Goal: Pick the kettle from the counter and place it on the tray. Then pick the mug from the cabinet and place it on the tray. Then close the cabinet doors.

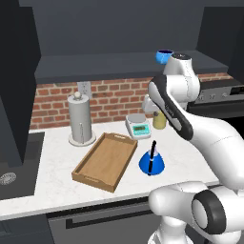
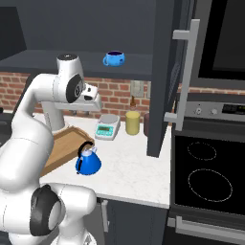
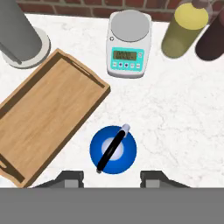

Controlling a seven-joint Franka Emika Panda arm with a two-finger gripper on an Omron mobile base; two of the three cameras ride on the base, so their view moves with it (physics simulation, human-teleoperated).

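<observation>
Kettle (image 3: pixel 113 149) upright on white bench (image 3: pixel 175 118), just right of tray (image 3: pixel 43 118), not touching it. Tool (image 3: pixel 111 178) above kettle, fingers apart, gripping nothing, kettle between and beyond fingertips (image 3: pixel 70 178). Mug (image 2: pixel 114 59) on cabinet (image 2: pixel 72 60) shelf. Cabinet door (image 2: pixel 165 76) open. Scale (image 3: pixel 127 44) behind kettle, yellow jar (image 3: pixel 183 30) beside it.
</observation>
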